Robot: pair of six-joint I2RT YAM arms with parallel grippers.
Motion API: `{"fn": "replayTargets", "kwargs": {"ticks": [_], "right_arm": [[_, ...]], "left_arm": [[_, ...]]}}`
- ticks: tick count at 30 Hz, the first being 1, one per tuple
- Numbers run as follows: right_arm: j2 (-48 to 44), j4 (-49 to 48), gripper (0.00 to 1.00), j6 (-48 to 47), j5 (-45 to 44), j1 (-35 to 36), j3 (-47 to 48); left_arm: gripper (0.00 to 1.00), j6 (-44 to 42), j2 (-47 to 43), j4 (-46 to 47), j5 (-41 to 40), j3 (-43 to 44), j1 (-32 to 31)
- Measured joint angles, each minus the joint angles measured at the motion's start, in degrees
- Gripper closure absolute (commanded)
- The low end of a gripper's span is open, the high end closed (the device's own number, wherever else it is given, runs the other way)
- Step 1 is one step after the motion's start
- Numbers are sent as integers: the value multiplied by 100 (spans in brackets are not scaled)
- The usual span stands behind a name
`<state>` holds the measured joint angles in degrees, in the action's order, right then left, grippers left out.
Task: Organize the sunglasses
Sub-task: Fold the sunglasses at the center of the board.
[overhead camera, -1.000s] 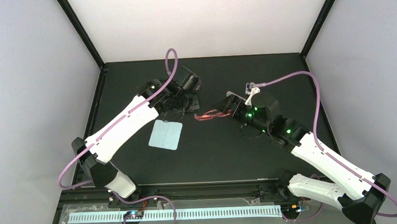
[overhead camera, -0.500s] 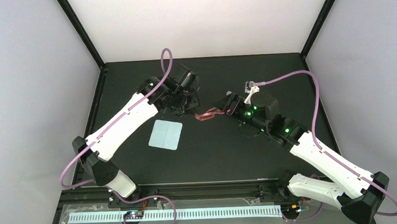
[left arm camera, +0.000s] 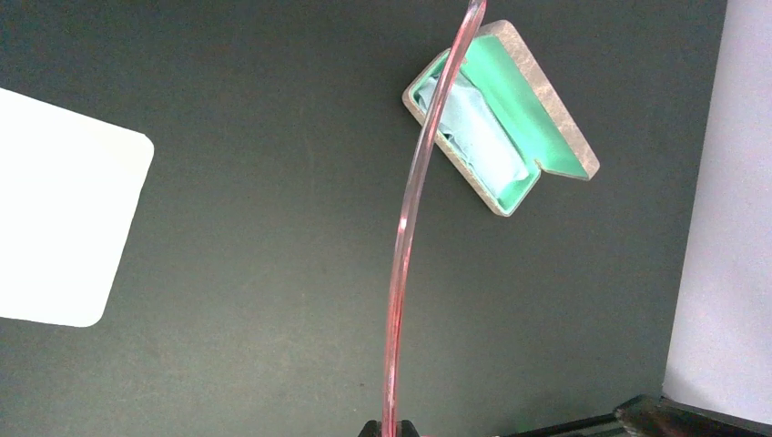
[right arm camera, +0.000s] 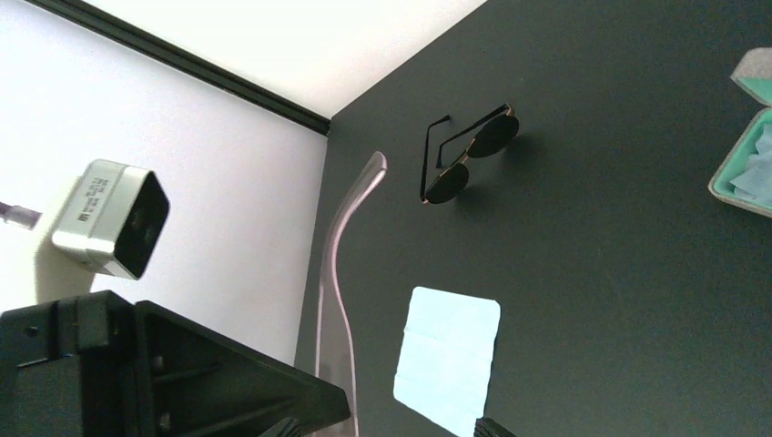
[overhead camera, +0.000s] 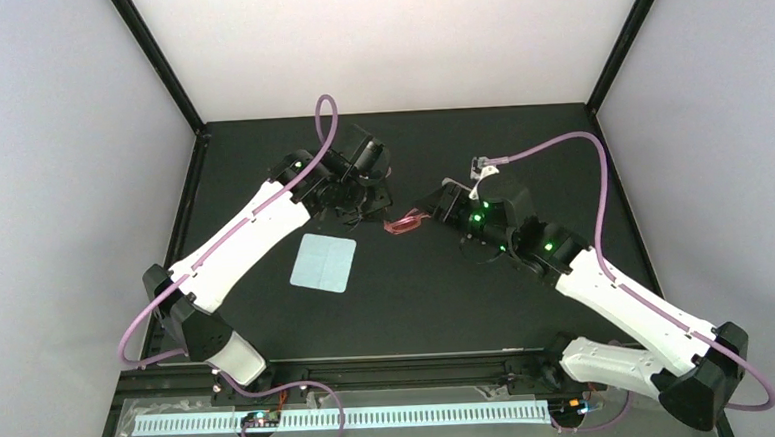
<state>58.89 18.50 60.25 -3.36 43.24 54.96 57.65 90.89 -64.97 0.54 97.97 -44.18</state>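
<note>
Jaws of the left gripper (left arm camera: 388, 428): pressed together, pinching one slim red temple of the sunglasses (overhead camera: 404, 222) near the frame.

Jaws of the right gripper (overhead camera: 429, 210): partly spread. They are narrower than a second ago and set either side of the other temple, with a gap showing on one side in the right wrist view, so not yet closed on it.

Sunglasses: red-pink frame, held off the tabletop (overhead camera: 418, 297) between the two grippers, beyond the pale cloth (overhead camera: 324, 263) and to its right.

Change: the right arm has moved in toward the frame and its jaws are coming together, while the left grip has not changed.

Bearing on the task: by the look of it, a second hold is about to be taken, so the temples can be folded.

Case (left arm camera: 501, 118): open, green-lined, a folded wipe inside, lying well apart from the cloth.

Black pair (right arm camera: 469, 164): dark lenses, lying on the tabletop beyond the cloth, untouched.
</note>
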Motion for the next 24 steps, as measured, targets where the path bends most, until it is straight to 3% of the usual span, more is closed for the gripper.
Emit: {"fn": "replayTargets", "kwargs": {"ticks": [16,24], "right_arm": [[415,111,56,-208,48,-20,542],[586,120,56,-317,107,-20,656]], "left_arm": [[98,-767,-518,1034,234,-831,35],[82,-1346,-920,1635,409,-1386,24]]}}
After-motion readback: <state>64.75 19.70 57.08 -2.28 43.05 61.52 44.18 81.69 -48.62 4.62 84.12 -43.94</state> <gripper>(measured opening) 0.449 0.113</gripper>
